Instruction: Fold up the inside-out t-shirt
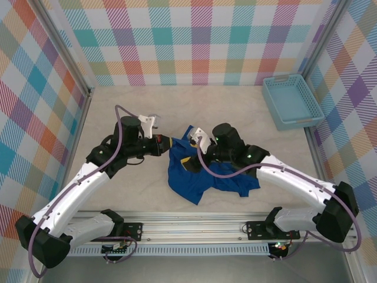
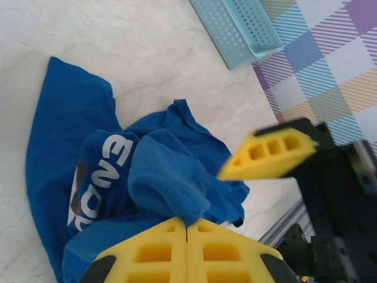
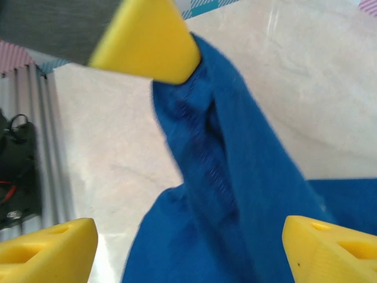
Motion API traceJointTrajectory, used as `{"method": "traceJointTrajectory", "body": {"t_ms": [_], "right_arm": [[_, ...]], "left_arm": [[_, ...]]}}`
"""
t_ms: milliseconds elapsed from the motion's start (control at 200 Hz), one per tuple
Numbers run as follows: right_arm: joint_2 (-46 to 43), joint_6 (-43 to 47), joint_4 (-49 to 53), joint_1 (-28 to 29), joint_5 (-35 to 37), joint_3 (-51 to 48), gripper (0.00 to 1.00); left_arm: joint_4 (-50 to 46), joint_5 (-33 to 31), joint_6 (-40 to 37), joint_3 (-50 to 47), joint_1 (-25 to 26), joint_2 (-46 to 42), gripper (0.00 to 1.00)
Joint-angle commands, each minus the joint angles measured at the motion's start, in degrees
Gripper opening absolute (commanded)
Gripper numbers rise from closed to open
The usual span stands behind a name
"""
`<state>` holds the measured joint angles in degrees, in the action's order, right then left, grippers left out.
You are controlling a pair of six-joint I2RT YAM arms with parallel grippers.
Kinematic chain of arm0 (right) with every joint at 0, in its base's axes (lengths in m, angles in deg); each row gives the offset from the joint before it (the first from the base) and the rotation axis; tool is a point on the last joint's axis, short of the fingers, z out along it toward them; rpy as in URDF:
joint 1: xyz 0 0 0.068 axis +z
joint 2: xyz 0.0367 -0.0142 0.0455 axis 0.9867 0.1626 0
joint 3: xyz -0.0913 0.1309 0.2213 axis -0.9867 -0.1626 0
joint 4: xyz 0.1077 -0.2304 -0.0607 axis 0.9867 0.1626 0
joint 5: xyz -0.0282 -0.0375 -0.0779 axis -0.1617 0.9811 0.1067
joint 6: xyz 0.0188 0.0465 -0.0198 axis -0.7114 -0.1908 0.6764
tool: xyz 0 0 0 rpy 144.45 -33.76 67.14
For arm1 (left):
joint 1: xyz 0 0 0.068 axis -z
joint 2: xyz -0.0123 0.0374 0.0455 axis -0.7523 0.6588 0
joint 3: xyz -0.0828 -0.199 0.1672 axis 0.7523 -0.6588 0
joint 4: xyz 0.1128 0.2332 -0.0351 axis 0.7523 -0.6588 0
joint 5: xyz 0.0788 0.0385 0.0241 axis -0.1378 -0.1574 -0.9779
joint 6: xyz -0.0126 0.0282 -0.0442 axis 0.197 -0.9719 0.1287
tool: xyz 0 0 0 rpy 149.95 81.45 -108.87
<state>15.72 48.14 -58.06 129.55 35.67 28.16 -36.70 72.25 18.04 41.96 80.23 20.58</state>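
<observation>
The left gripper (image 2: 187, 224) is clenched on a bunched fold of the royal-blue t-shirt (image 1: 187, 175) — its yellow fingers (image 2: 147, 253) are pressed flat together, with cloth pinched at the tips. Just beside it the right gripper (image 3: 188, 231) stands released, its fingers spread wide and a seamed ridge of the shirt running between them. The shirt lies crumpled on the table (image 1: 235, 112) near the middle of its near edge, white lettering (image 2: 101, 162) showing. A light-blue lattice basket (image 1: 291, 101) sits well apart — in the far right corner.
</observation>
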Motion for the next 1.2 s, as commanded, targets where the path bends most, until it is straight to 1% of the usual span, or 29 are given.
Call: {"method": "traceJointTrajectory", "body": {"t_ms": [0,60,105,120,175,210,245,285,295,305,310,335,395,430,450,515,535,555,615,675,735,810,850,910,975,1070,1195], "right_arm": [[4.74,6.81,-6.64,0.84,0.62,3.36,0.83],[6.94,7.09,-7.24,1.19,0.83,4.56,0.82],[7.85,7.19,-7.65,1.34,0.31,5.06,0.78],[7.99,7.13,-7.88,1.31,0.35,5.08,0.74],[8.04,6.95,-8.13,1.35,1.94,4.93,0.52],[7.64,7.31,-7.81,1.35,2.7,4.63,0.41],[6.91,7.43,-7.78,1.11,2.72,3.99,0.33],[6.02,7.54,-7.8,0.74,1.72,2.76,0.26],[5.78,7.54,-7.78,0.62,1.54,2.65,0.23],[5.68,7.48,-7.81,0.48,0.87,2.41,0.21],[5.58,7.48,-7.81,0.35,0.63,2.2,0.18],[5.12,7.09,-7.67,-0.16,-0.83,1.77,0.12],[4.45,6.07,-7.55,-1.29,-4.31,0.94,0.0],[4.12,5.51,-7.33,-1.92,-6.29,0.57,0.0],[3.93,5.17,-7.07,-2.36,-7.49,0.52,0.0],[3.03,3.91,-5.45,-4.44,-12.54,0.4,0.0],[2.75,3.54,-5.37,-5.16,-14.1,0.21,0.0],[2.37,3.05,-5.28,-5.91,-15.69,-0.03,0.0],[1.5,1.88,-4.74,-8.18,-20.49,-0.28,0.0],[1.07,1.58,-3.36,-10.17,-25.07,0.09,0.0],[1.1,1.93,-0.91,-11.92,-29.08,1.28,0.0],[1.55,3.36,2.38,-13.37,-32.35,2.97,0.0],[1.68,4.2,3.67,-13.54,-32.95,3.51,0.0],[1.78,4.69,4.18,-13.58,-33.53,3.76,0.0],[1.66,4.73,4.22,-13.55,-32.86,3.62,0.0],[1.43,4.43,3.51,-13.57,-31.46,2.94,0.0],[2.0,4.12,3.05,-13.57,-30.98,2.97,0.0]], "left_arm": [[-1.95,1.78,0.95,2.4,0.55,-0.21,0.0],[-2.28,1.85,0.83,2.54,0.55,-0.26,0.0],[-2.55,1.69,0.78,2.55,0.62,-0.3,0.0],[-2.63,1.54,0.71,2.55,0.64,-0.29,0.0],[-3.02,0.84,0.35,2.46,0.64,-0.4,0.0],[-3.32,0.27,-0.05,2.52,0.56,-0.43,0.0],[-3.65,-0.36,-0.38,2.62,0.6,-0.42,0.0],[-4.11,-0.89,-0.95,2.84,0.55,-0.36,0.0],[-4.27,-1.03,-1.11,2.93,0.57,-0.33,0.0],[-4.37,-1.22,-1.35,3.04,0.56,-0.3,0.0],[-4.45,-1.26,-1.43,3.1,0.55,-0.34,0.0],[-4.55,-1.52,-1.85,3.24,0.57,-0.32,0.0],[-3.84,-1.6,-2.95,3.18,0.55,-0.6,0.0],[-2.94,-1.51,-3.55,2.98,0.55,-1.01,0.0],[-2.11,-1.3,-4.14,2.76,0.55,-1.46,0.04],[0.7,-0.43,-6.83,1.5,0.55,-3.26,0.3],[1.92,-0.21,-7.77,0.95,0.55,-4.16,0.37],[3.34,-0.13,-8.86,-0.07,0.55,-5.04,0.41],[9.84,1.13,-11.85,-4.3,0.55,-8.24,0.51],[17.67,3.12,-15.39,-8.87,0.55,-11.01,0.57],[22.52,5.9,-20.8,-12.34,0.55,-12.76,0.6],[24.69,8.84,-28.43,-14.01,0.55,-12.89,0.62],[25.42,9.84,-31.01,-13.96,0.55,-11.57,0.63],[23.83,12.76,-34.2,-11.55,0.57,-7.95,0.64],[19.89,16.61,-35.15,-7.06,0.88,-2.95,0.64],[15.77,17.54,-34.22,-1.62,2.33,3.19,0.62],[16.44,18.6,-33.14,-0.31,3.96,6.18,0.58]]}}
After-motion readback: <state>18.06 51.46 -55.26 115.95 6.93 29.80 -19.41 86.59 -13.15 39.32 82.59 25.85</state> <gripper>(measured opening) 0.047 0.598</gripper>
